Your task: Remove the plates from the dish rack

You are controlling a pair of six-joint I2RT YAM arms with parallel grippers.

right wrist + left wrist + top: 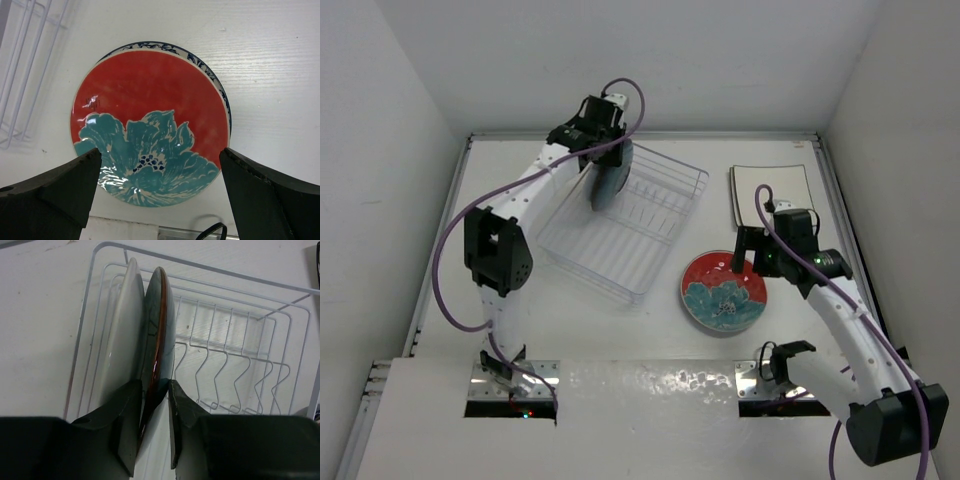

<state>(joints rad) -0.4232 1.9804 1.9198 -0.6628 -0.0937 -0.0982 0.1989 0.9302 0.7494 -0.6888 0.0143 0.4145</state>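
Observation:
The white wire dish rack (632, 228) lies at the middle left of the table. Three plates stand on edge at its far left end: a cream plate (122, 335) and, beside it, two round plates, one with a glossy dark brown rim (159, 325). My left gripper (152, 395) reaches down over them (595, 150), its jaws shut on the dark-rimmed plate's edge. A red-and-teal floral plate (723, 291) lies flat on another plate with a blue-patterned rim, right of the rack. My right gripper (160, 156) hangs open above that plate (150, 110) with nothing between its fingers.
A square cream plate with a dark rim (772, 193) lies flat at the back right. The rack's remaining prongs (235, 370) stand bare. White walls close in the table on three sides. A corner of the rack (20, 75) shows left of the right gripper.

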